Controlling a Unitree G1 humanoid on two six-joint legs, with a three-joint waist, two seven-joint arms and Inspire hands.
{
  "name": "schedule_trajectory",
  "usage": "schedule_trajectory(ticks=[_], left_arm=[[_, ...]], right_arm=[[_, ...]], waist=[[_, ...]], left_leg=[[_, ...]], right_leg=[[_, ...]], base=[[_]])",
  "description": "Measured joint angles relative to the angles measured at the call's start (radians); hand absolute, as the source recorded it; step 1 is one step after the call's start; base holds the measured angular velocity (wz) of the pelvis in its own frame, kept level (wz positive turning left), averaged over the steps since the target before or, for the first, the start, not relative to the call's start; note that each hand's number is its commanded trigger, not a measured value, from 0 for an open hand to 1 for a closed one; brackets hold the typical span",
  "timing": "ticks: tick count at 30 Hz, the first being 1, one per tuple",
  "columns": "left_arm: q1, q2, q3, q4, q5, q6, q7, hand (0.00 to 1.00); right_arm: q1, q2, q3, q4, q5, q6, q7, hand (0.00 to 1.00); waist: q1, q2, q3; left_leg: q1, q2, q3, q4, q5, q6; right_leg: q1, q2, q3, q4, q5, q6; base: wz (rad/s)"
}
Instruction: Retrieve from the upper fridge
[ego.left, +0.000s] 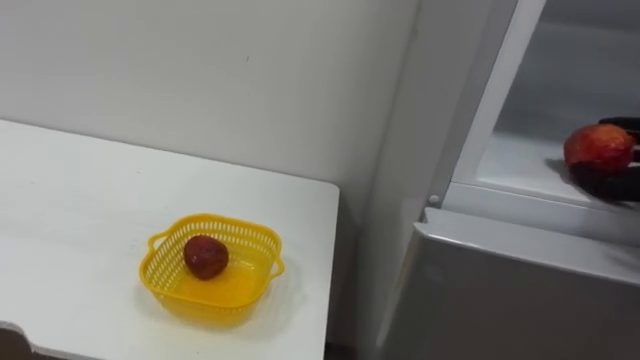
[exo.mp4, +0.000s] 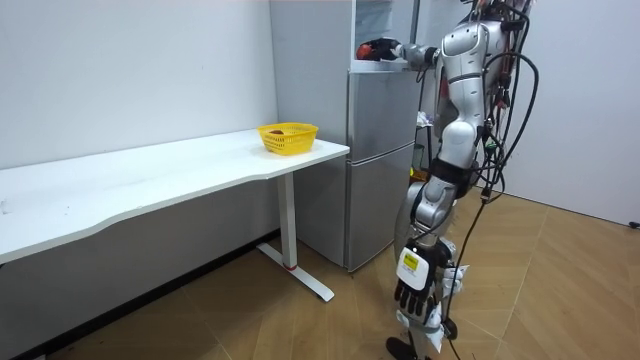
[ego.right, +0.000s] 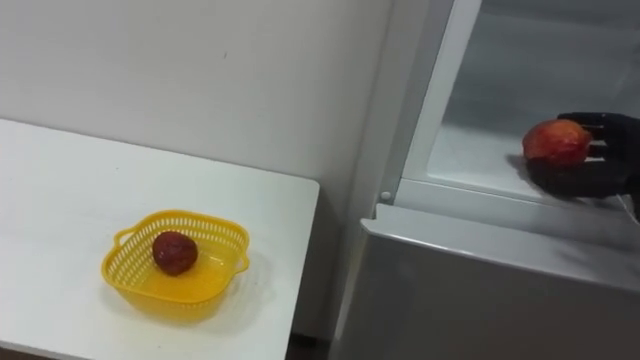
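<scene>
You're seeing the right hand (ego.right: 592, 170) curling its dark fingers round a red-orange fruit (ego.right: 556, 142) on the upper fridge shelf (ego.right: 470, 150), at three o'clock in the eye views. At seven o'clock a yellow basket (ego.right: 130, 282) is sitting on the white table (ego.right: 60, 200), holding a dark red fruit (ego.right: 174, 253). The left hand (exo.mp4: 415, 288) is hanging beside the robot's leg, fingers relaxed.

White table (ego.left: 80, 220), yellow basket (ego.left: 258, 238), dark fruit (ego.left: 205, 256)

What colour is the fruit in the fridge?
The fruit is red-orange, clearest in right eye view.
</scene>
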Motion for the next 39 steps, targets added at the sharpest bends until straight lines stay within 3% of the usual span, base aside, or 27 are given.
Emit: schedule_trajectory(ticks=[8, 14, 17, 21, 24, 29, 39], left_arm=[[-0.003, 0.000, 0.000, -0.043, -0.007, -0.004, 0.005, 0.00], [-0.009, -0.012, 0.001, -0.042, -0.015, -0.015, 0.017, 0.00], [-0.009, -0.029, 0.001, -0.041, -0.041, -0.021, 0.022, 0.00], [0.002, -0.035, 0.000, -0.034, -0.046, -0.033, 0.022, 0.00], [0.000, -0.039, 0.000, -0.024, -0.047, -0.043, 0.022, 0.00], [-0.025, -0.040, -0.001, -0.019, -0.047, -0.052, 0.022, 0.00], [-0.030, -0.042, -0.002, -0.018, -0.058, -0.070, 0.019, 0.00]], right_arm=[[0.100, 0.010, -0.003, -0.212, -0.012, 0.019, -0.075, 1.00], [0.213, 0.083, -0.061, -0.438, -0.080, 0.020, -0.142, 1.00], [0.292, 0.093, -0.075, -0.579, -0.080, 0.020, -0.167, 1.00], [0.356, 0.120, -0.097, -0.742, -0.124, 0.013, -0.202, 1.00], [0.379, 0.123, -0.098, -0.827, -0.133, -0.016, -0.230, 1.00], [0.411, 0.140, -0.098, -0.978, -0.306, -0.021, -0.248, 1.00], [0.436, 0.194, -0.083, -1.187, -0.443, -0.046, -0.183, 1.00]], waist=[[-0.008, 0.019, -0.0111], [-0.014, 0.059, -0.0095], [-0.018, 0.074, -0.0081], [-0.024, 0.072, -0.0041], [-0.028, 0.074, -0.0027], [-0.028, 0.075, -0.0020], [-0.004, 0.072, -0.0029]], left_leg=[[0.005, 0.000, 0.001, 0.004, 0.000, 0.000], [0.024, 0.001, 0.005, 0.003, 0.000, 0.000], [0.035, 0.000, 0.010, -0.004, 0.000, 0.000], [0.045, 0.003, 0.031, -0.006, 0.000, 0.000], [0.054, 0.003, 0.036, -0.014, 0.000, 0.000], [0.052, 0.004, 0.050, -0.019, 0.000, 0.000], [0.056, 0.005, 0.058, -0.023, 0.000, 0.000]], right_leg=[[0.007, -0.001, -0.004, 0.000, 0.000, 0.000], [0.022, 0.000, 0.002, 0.001, 0.000, 0.000], [0.020, -0.005, 0.006, 0.002, 0.000, 0.001], [0.020, 0.002, 0.030, -0.001, -0.005, 0.000], [0.022, 0.002, 0.037, 0.000, -0.004, 0.000], [0.018, 0.002, 0.051, 0.001, -0.005, 0.001], [0.020, 0.004, 0.053, 0.002, -0.005, 0.001]], base=[[0.00], [0.00], [-0.04], [-0.15], [-0.07], [-0.07], [-0.02]])
